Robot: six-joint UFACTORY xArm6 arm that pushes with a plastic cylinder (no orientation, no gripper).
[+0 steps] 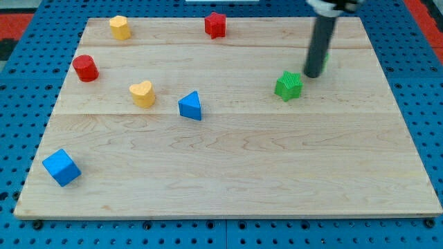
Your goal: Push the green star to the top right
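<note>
green star (pixel 288 86) sitting right of board centre, well short of the wooden board's (pixel 228 187) top right corner. tip (pixel 313 75) planted just up and right of the star, close by, contact not clear. wrong side for the push: best to circle round to the star's lower left, then drive steadily up and right, keeping the line through the star's middle so it cannot spin off. no pincer here, only a bare rod, so nothing open, closed or held. blue triangle (pixel 190 106) and yellow heart (pixel 142 93) well left of the star, clear of the path.
</note>
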